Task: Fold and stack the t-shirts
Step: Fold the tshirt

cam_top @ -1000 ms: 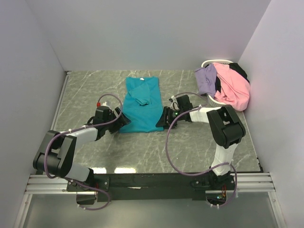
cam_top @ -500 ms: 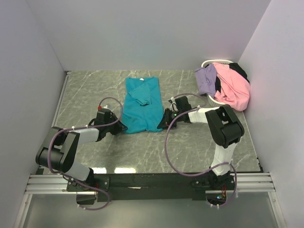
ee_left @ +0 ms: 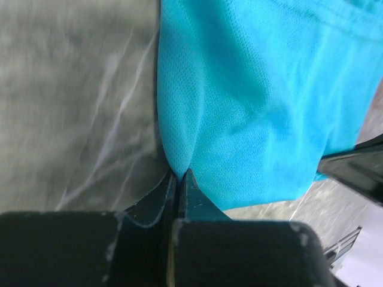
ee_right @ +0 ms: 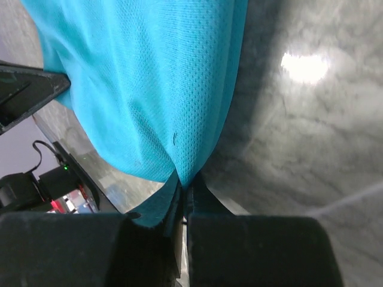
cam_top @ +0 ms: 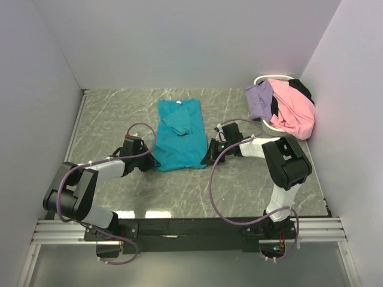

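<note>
A teal short-sleeved mesh-knit t-shirt (cam_top: 179, 134) lies on the grey marble-patterned table (cam_top: 239, 191), roughly midway between the two arms. It is narrowed into a long strip, with its collar towards the far wall and one sleeve folded across its upper half. The left gripper (ee_left: 178, 177) sits low at the shirt's near-left corner. Its black fingers are pressed together with a pinch of the teal hem caught between their tips, and the cloth fans away from that pinch. The right gripper (ee_right: 184, 182) is at the near-right corner in the same posture, its fingers closed tight on a fold of the hem, with the fabric drawn into a small peak at the tips. Both arms reach inwards from their bases, so the near hem spans the gap between the two claws. Well apart from the teal shirt, in the far right corner, stands a white wire-rimmed basket (cam_top: 261, 79). Over its edge are heaped a lavender t-shirt (cam_top: 259, 100), a pink t-shirt (cam_top: 293, 110) and a black t-shirt (cam_top: 302, 89), unfolded and overlapping one another.
</note>
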Robot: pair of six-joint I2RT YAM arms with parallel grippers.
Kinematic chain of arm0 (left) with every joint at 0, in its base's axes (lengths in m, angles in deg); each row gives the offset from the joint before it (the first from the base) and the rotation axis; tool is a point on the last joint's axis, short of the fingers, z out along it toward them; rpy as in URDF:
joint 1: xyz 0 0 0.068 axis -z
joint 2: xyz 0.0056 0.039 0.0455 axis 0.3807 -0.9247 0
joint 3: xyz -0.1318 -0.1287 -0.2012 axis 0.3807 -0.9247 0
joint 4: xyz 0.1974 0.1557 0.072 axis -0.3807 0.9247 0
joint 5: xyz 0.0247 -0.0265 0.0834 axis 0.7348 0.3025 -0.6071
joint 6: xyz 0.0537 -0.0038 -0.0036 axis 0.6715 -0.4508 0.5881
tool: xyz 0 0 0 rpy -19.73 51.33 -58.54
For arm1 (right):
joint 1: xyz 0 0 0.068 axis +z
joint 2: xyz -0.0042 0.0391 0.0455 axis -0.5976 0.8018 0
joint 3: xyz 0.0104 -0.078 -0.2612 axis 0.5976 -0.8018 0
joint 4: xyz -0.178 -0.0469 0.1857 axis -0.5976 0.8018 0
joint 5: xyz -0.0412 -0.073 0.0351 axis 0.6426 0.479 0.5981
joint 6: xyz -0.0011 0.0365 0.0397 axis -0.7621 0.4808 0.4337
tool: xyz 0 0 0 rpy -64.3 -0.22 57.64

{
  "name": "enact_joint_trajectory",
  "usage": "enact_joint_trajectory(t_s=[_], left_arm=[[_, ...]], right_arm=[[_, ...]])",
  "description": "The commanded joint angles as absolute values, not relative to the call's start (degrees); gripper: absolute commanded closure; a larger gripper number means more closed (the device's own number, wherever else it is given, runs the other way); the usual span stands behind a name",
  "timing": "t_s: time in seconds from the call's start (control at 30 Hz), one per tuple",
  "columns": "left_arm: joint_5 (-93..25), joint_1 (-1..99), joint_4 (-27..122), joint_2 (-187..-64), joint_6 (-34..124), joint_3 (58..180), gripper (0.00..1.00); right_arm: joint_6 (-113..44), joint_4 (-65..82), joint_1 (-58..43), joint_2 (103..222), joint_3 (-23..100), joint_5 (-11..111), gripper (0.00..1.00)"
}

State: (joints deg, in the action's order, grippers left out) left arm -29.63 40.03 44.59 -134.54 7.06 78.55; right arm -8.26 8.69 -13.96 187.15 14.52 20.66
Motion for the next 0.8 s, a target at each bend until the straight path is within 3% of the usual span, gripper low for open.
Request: enact_joint_trajectory(t_s=[0.0,0.4,0.77], left_arm=[[-32.9,41.2,58.1,-132.7,10.3,77.5,0.99],[-32.8,45.6,71.0,-123.2,8.8,80.7,0.99],[-35.4,53.0,80.6,-115.9,4.6,83.4,0.99]], right_arm=[[-10.5,11.8,-13.3,183.3,14.2,23.1,1.0],[-11.5,18.9,-12.9,170.9,11.0,24.7,1.0],[-7.7,22.5,-4.6,160.6,2.0,27.2,1.0]])
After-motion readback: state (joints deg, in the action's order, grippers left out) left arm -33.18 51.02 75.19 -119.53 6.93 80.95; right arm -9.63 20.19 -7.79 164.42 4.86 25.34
